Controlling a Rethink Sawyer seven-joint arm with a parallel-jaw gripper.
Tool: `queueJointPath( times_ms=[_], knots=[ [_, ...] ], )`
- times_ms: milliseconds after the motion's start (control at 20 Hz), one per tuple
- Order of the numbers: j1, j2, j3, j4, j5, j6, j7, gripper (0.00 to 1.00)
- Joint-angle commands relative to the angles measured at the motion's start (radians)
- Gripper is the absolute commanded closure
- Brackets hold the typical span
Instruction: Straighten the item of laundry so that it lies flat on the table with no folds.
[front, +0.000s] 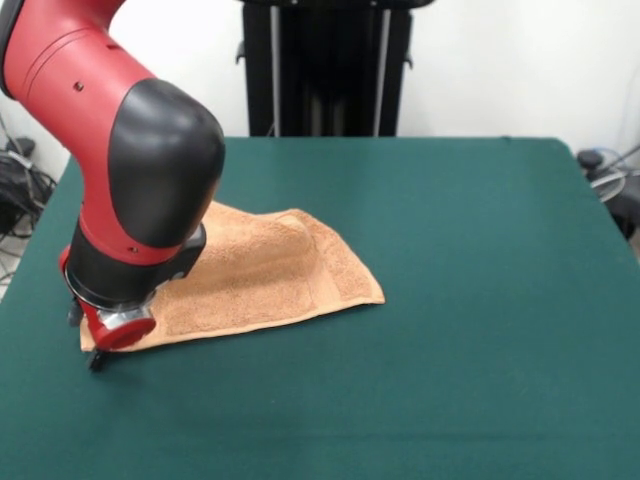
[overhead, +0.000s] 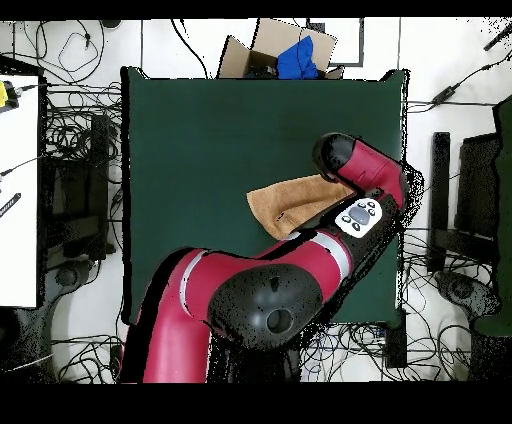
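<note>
Though hidden overhead, tool (front: 98, 358) at towel (front: 270, 270) corner

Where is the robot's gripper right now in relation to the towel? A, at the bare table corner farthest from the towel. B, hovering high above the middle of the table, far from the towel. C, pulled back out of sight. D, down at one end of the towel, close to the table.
D: in the front view the gripper sits low at the end of the peach towel, close to the green table.
</note>
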Motion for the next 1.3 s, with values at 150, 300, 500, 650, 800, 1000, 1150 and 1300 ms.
queueJointPath(
  times_ms=[150,300,500,650,800,1000,1150,1300],
  knots=[
    [-0.015,-0.025,0.065,-0.001,-0.025,0.144,0.177,0.00],
    [-0.020,-0.030,0.075,-0.003,-0.033,0.161,0.154,0.00],
    [-0.016,-0.027,0.071,-0.002,-0.047,0.175,0.139,0.00],
    [-0.012,-0.032,0.070,0.009,-0.054,0.189,0.132,0.00],
    [-0.010,-0.018,0.054,-0.005,-0.058,0.206,0.143,0.00],
    [-0.016,0.008,0.020,-0.056,-0.070,0.281,0.157,0.00],
    [-0.021,0.010,0.017,-0.065,-0.080,0.300,0.161,0.00],
    [-0.023,0.007,0.021,-0.064,-0.088,0.303,0.165,0.00]
  ],
)
